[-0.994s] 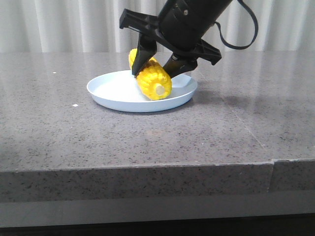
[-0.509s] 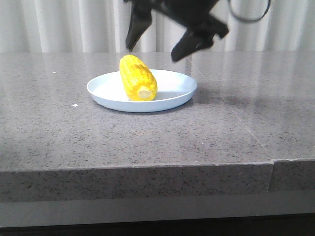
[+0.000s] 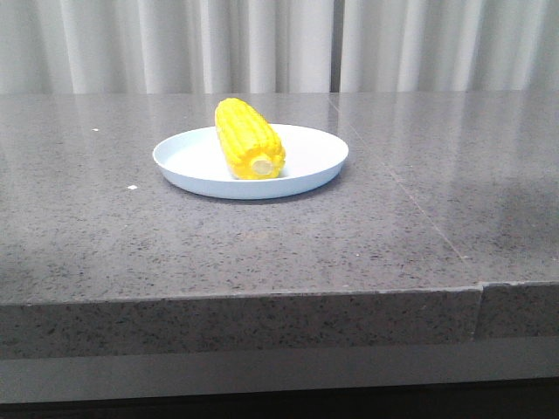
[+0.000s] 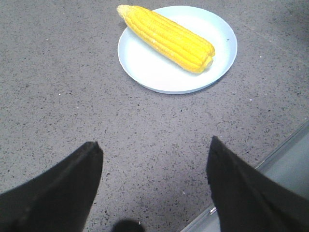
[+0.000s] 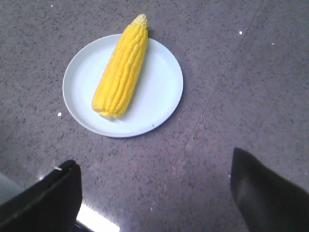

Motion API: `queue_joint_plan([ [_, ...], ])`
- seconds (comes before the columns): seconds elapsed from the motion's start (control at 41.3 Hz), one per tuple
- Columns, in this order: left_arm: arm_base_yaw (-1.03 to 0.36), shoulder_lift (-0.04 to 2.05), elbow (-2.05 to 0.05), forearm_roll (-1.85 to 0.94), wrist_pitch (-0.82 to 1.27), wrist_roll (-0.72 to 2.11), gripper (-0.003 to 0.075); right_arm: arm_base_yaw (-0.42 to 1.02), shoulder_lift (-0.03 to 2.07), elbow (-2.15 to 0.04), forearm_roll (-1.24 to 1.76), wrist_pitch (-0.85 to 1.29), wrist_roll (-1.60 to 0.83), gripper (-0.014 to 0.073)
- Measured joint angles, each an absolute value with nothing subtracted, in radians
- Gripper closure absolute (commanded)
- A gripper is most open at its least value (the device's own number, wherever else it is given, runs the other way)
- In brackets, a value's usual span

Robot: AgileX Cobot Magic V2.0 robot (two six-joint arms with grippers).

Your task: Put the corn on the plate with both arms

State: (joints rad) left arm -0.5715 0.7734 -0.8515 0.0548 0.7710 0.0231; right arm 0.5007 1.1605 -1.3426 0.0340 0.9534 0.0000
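Observation:
The yellow corn (image 3: 247,140) lies on the pale blue plate (image 3: 319,157) on the grey stone table, cut end toward the front. Neither arm shows in the front view. In the left wrist view the corn (image 4: 166,37) rests across the plate (image 4: 159,75), well away from my left gripper (image 4: 153,145), which is open and empty. In the right wrist view the corn (image 5: 121,67) lies on the plate (image 5: 159,92), apart from my right gripper (image 5: 154,162), which is open and empty.
The table's front edge (image 3: 262,297) runs across the front view, and a seam (image 3: 428,223) crosses the top to the right of the plate. Pale curtains (image 3: 279,44) hang behind the table.
The right gripper let go of the corn on the plate, rose and left the front view. The corn rolled slightly and settled on the plate.

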Motion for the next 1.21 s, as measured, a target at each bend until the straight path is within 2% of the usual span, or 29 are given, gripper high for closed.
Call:
queue_joint_plan([
  [0.46,-0.572,0.773,-0.851,0.055,0.771,0.023,0.0262,0.501,0.702,-0.987,0.032,1.018,0.0,-0.005],
  [0.703,-0.572,0.773,-0.851,0.055,0.771,0.023,0.0262,0.501,0.548,-0.867,0.032,1.047,0.0,-0.005],
  [0.776,-0.572,0.773,-0.851,0.055,0.771,0.023,0.0289,0.501,0.525,-0.849,0.032,1.049,0.006,-0.0035],
  [0.872,-0.572,0.773,-0.851,0.055,0.771,0.023,0.0391,0.501,0.514,-0.841,0.032,1.051,0.006,0.0069],
  [1.066,-0.572,0.773,-0.851,0.055,0.771,0.023,0.0637,0.501,0.513,-0.838,0.032,1.051,0.006,0.0465],
  [1.188,-0.572,0.773,-0.851,0.055,0.771,0.023,0.0742,0.501,0.513,-0.838,0.032,1.051,0.006,0.0643],
  [1.212,-0.572,0.773,-0.851,0.055,0.771,0.023,0.0741,0.501,0.513,-0.838,0.032,1.051,0.006,0.0669],
])
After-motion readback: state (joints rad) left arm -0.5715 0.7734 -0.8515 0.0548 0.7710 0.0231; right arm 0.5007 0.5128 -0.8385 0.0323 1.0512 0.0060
